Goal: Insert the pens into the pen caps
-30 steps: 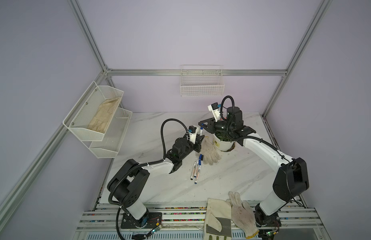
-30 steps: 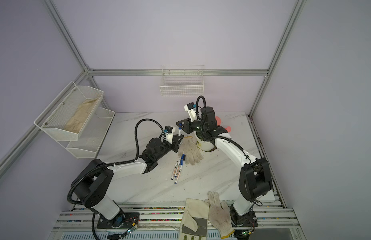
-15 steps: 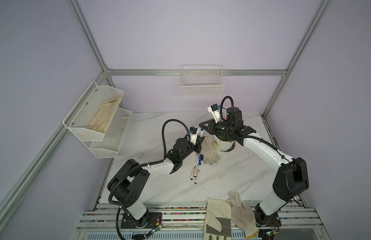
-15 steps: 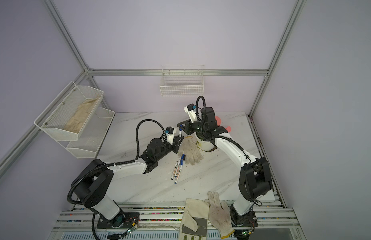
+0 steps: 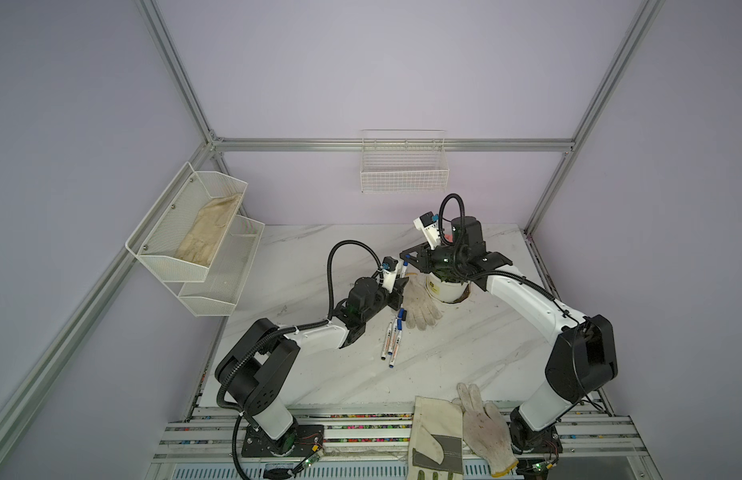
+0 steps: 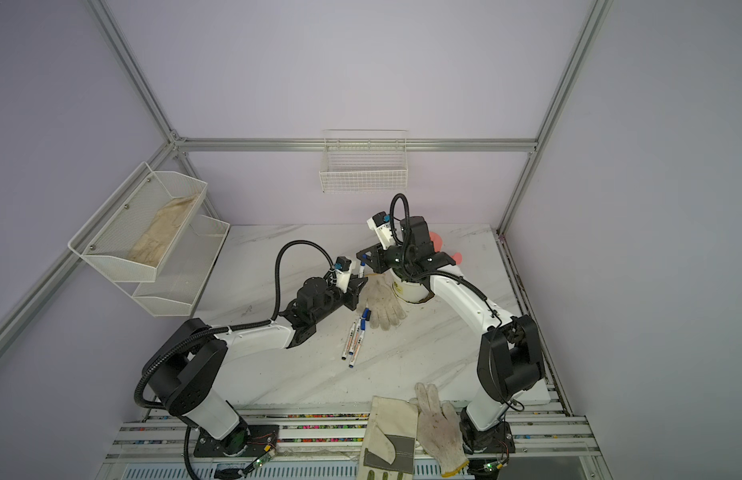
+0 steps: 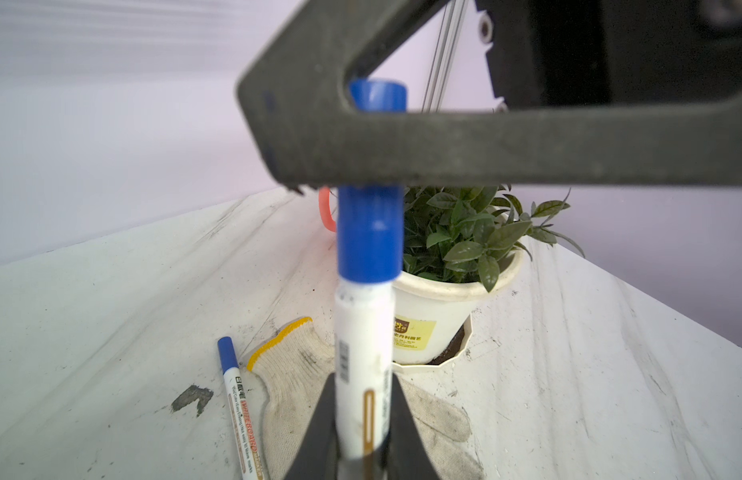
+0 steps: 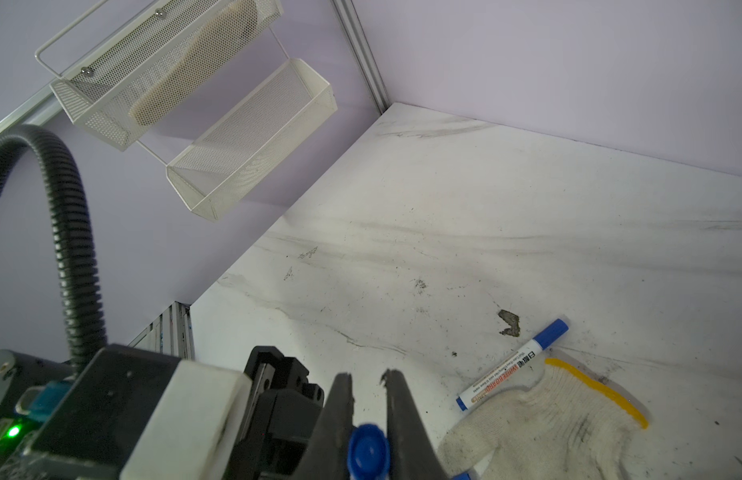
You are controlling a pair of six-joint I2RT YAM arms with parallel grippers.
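Capping step, centre of both top views: the held pen (image 5: 403,270) stands near upright, its barrel clamped low in the left gripper (image 7: 363,384), jaws narrow and tight on it. The blue cap (image 7: 370,232) sits on the pen's upper end, with no gap showing at the white shoulder in the left wrist view. The right gripper (image 8: 367,374) pinches that cap from the side. The cap's round end shows between its fingers (image 8: 402,415) at the bottom edge of the right wrist view.

Changed versus a second ago: the right jaws have drawn in a little onto the cap. Both arms have hardly shifted in the top views, and the pen is in the same spot. This reads as the cap gripped and pressed home, so this pen looks done or nearly done. Whether it has clicked, cannot tell.

Outward: about three capped pens (image 5: 391,340) lie together on the table (image 5: 485,357) just below centre, beside the knitted glove (image 5: 419,307). The plant pot (image 5: 444,289) sits right of the glove, under the right arm. No loose cap or bare pen in sight.

Likely next: the right gripper lets go and the left lays the pen with the others. Risk: a skewed cap pulls off on release.
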